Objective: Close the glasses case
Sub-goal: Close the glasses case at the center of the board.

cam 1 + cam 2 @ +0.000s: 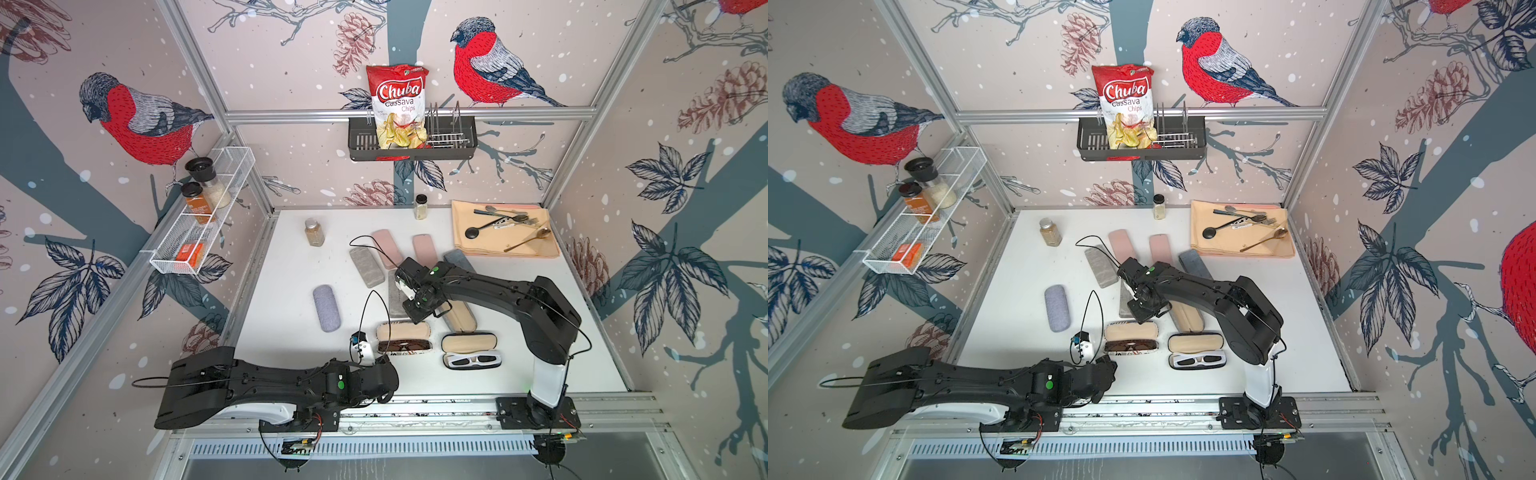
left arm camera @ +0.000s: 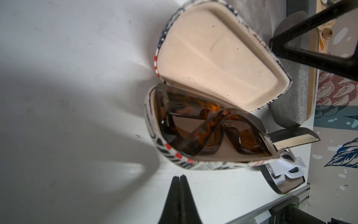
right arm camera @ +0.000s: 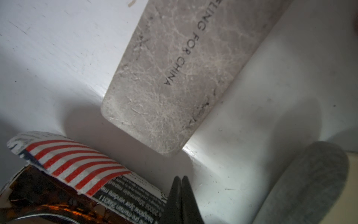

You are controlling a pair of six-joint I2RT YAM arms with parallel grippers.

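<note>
The glasses case point(image 1: 403, 337) is flag and newsprint patterned and lies open near the table's front, in both top views point(image 1: 1131, 337). Its beige-lined lid point(image 2: 213, 64) stands up behind the base. Tortoiseshell sunglasses point(image 2: 209, 131) lie in the base. My left gripper point(image 2: 179, 176) is shut and empty, low over the table just in front of the case's base. My right gripper point(image 3: 181, 177) is shut and empty too. It is right beside the back of the striped lid point(image 3: 77, 161), and I cannot tell whether it touches it.
A black case with white sunglasses point(image 1: 469, 352) lies open to the right, with another open beige-lined case point(image 1: 459, 318) behind it. Closed cases are scattered behind: marbled grey point(image 3: 174, 77), pink point(image 1: 386, 247), grey fabric point(image 1: 326, 307). Two spice jars point(image 1: 314, 232) and a napkin with cutlery point(image 1: 505, 235) sit at the back.
</note>
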